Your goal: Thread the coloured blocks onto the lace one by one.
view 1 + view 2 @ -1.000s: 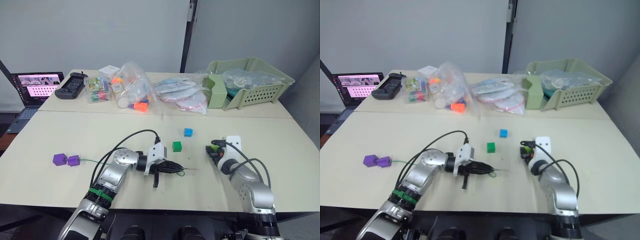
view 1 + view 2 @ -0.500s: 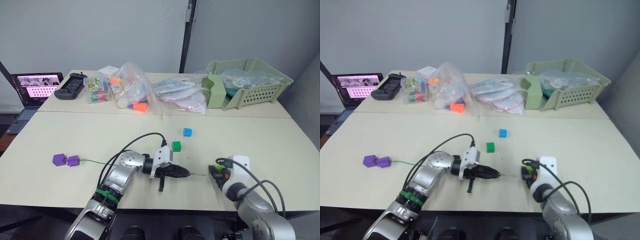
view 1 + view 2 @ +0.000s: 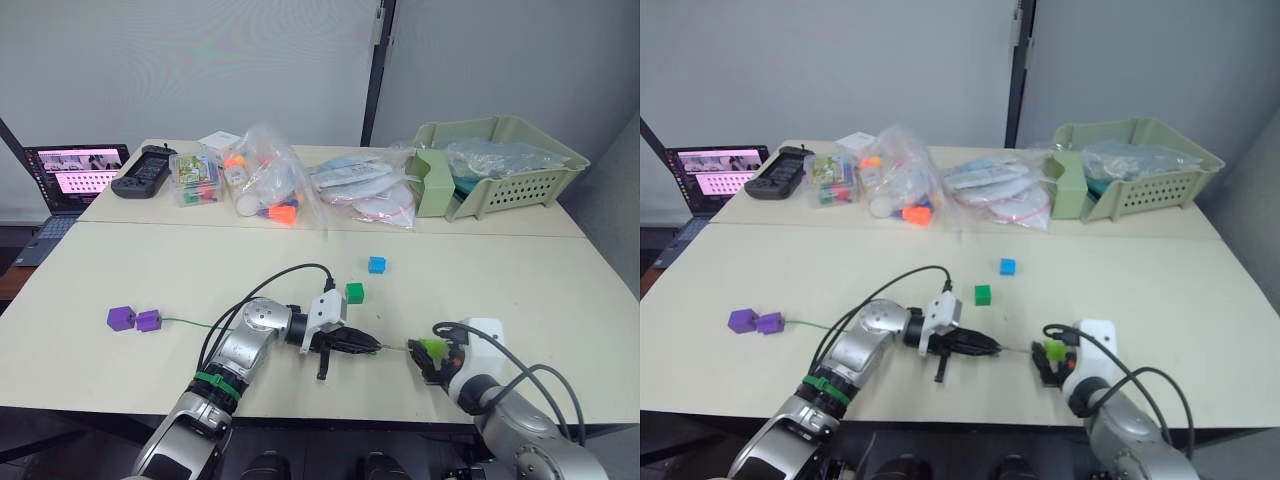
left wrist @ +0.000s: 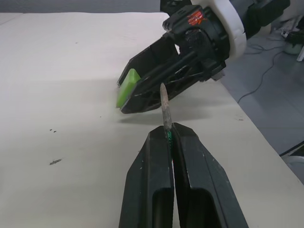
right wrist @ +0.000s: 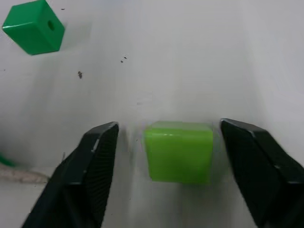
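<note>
Left wrist view showed left gripper point(image 4: 167, 137) pinching lace point(image 4: 164, 108) tip just before lime block point(image 4: 127, 86) between right gripper's point(image 5: 164, 135) spread fingers; judged next: align hole.

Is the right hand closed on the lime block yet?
No. The lime block sits between the right hand's fingers with gaps.

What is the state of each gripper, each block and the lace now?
left gripper: shut on lace
right gripper: open around lime green block
lace: tip pinched
lime green block: unthreaded
purple blocks: at lace's far end
dark green block: loose
blue block: loose
</note>
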